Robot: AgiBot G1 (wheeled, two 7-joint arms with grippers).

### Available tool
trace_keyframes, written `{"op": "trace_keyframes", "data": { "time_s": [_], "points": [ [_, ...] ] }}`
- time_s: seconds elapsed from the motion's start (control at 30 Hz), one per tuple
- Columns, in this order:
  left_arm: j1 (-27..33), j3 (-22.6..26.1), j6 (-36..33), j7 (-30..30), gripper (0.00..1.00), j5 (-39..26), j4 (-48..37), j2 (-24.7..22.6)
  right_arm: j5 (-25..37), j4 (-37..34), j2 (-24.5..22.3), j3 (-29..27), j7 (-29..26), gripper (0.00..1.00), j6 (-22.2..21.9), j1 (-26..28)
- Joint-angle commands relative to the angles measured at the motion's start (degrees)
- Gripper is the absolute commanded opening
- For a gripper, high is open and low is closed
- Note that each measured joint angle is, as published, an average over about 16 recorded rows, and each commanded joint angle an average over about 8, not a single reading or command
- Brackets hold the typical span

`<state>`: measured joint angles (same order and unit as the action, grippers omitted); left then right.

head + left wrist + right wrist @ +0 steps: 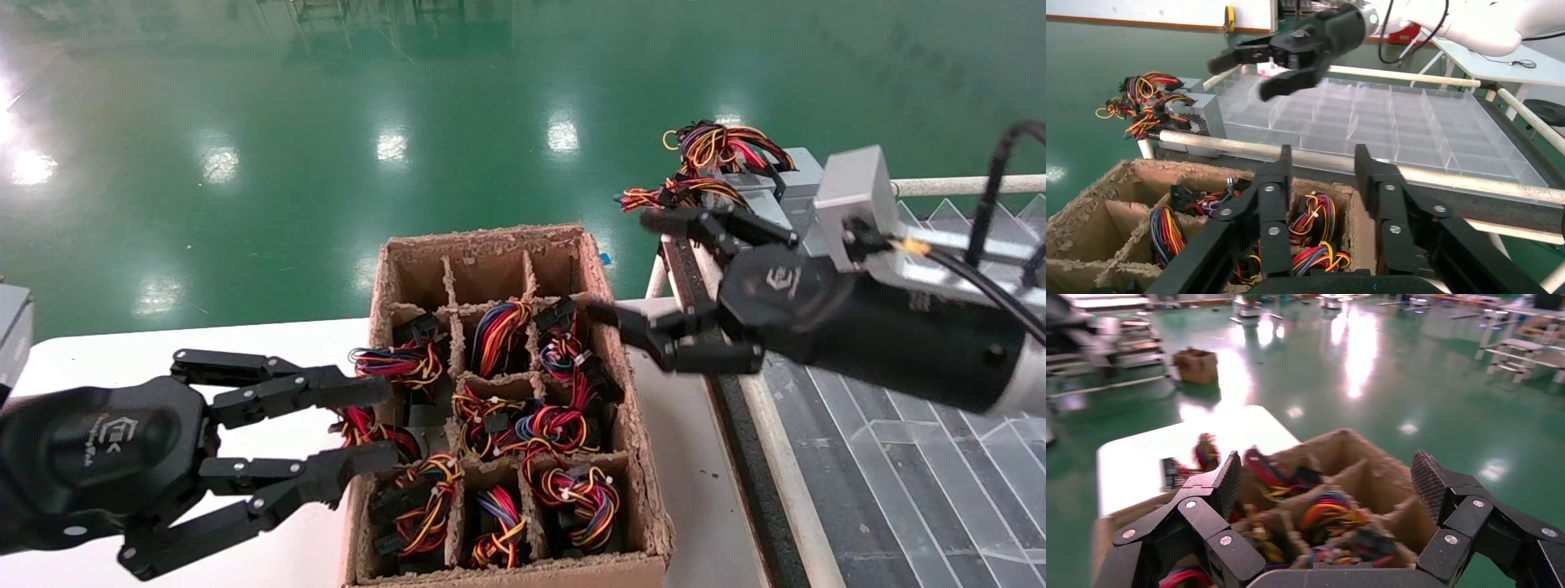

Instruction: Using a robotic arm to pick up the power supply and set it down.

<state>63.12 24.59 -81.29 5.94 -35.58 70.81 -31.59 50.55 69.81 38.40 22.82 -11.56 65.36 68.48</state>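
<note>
Right gripper wide open, empty; two power supplies set down behind fingers, box units ahead remain

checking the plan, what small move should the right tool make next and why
Probably lower the right tool toward the cardboard box and a power supply in its near column. It hangs open and empty above that edge, and two units already lie beside the clear tray. The left tool is open beside the box.

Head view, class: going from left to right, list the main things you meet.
Left end effector → cardboard box of wire bundles → right end effector → clear divided tray.
</note>
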Motion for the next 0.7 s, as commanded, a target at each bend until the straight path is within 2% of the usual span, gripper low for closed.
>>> {"op": "trace_keyframes", "data": {
  "time_s": [0.03,0.53,0.7],
  "points": [
    [0.0,0.0,0.0,0.0,1.0,0.0,0.0,0.0,-0.9,0.4,-0.3,-0.7,0.1,1.0,2.0,-0.7],
    [0.0,0.0,0.0,0.0,1.0,0.0,0.0,0.0,-7.4,3.2,-2.9,-5.8,0.7,1.0,17.2,-5.9],
    [0.0,0.0,0.0,0.0,1.0,0.0,0.0,0.0,-9.0,3.9,-3.5,-7.0,0.8,1.0,21.0,-7.1]
  ]
}}
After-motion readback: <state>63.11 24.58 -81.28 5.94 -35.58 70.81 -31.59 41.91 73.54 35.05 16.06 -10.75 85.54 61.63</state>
